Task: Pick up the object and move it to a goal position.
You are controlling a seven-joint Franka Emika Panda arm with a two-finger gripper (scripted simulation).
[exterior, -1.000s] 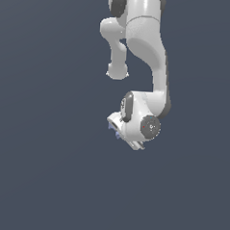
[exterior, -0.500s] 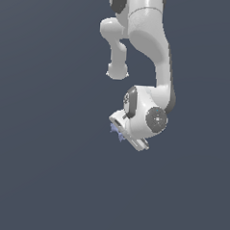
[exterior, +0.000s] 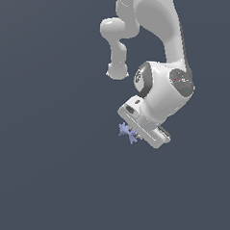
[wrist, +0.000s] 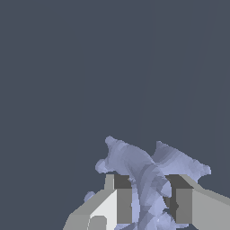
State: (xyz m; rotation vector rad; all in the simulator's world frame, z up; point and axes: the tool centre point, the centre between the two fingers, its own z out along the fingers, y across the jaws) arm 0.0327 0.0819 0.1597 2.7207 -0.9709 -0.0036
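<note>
While clamped between the two grey fingers (wrist: 120,200), sits the pale lavender-blue pronged lump (wrist: 148,175) with its body filling the whole gap from one inner pad to the other. Narrow stance of the gripper (wrist: 148,204), closed against the lump on both sides, each finger touching its faceted flanks. Beyond the fingertips, sticks out the upper part of the lump, spreading into several stubby prongs: one past the tip of the lighter finger, another past the tip of the darker finger, a small nub just outside the lighter finger. Seen in the exterior view as a small spiky lavender-blue shape (exterior: 129,132) peeking from under the lower edge of the white hand (exterior: 144,122), toward the exterior view's left of it, a little clear of the hand's underside. Fingers themselves mostly hidden there behind the hand's block. Above the hand, bends the white Panda arm (exterior: 162,47) with its rounded joints, tilted so the hand slants down toward the exterior view's right. Behind everything, only a flat dark slate-grey backdrop (exterior: 41,170), with no visible surface under the lump.
</note>
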